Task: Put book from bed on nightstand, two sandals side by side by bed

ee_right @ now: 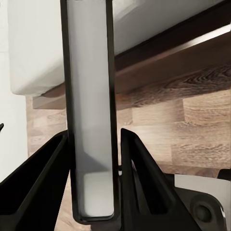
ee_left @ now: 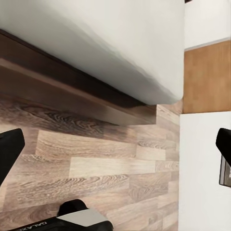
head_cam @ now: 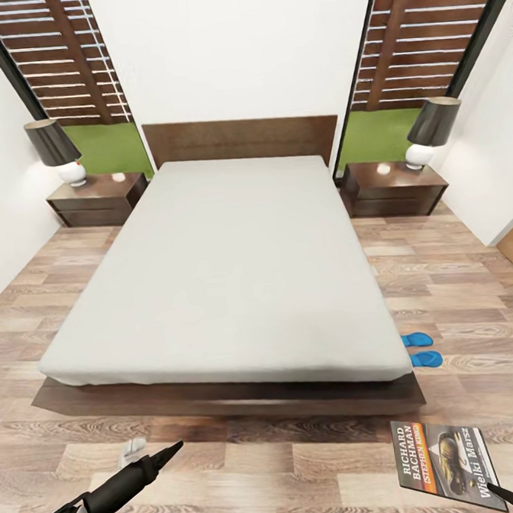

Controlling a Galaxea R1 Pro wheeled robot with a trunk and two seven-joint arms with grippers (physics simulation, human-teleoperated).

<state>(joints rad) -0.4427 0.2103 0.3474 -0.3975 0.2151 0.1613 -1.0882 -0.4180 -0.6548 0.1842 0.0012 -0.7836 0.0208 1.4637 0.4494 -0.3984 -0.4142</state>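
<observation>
The right end effector [ee_right: 91, 192] is clamped on the one book [head_cam: 445, 464], held above the floor [head_cam: 302, 467] near the bed's [head_cam: 227, 274] foot, the left end effector [ee_left: 115, 154] is spread open, two blue sandals [head_cam: 422, 350] lie paired right of the bed, and two nightstands [head_cam: 97, 199] flank its headboard

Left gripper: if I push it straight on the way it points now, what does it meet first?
Probably the dark brown wooden platform frame of the bed, with the pale grey mattress just above. The open left gripper has wood-plank floor in between; depth is unclear.
</observation>
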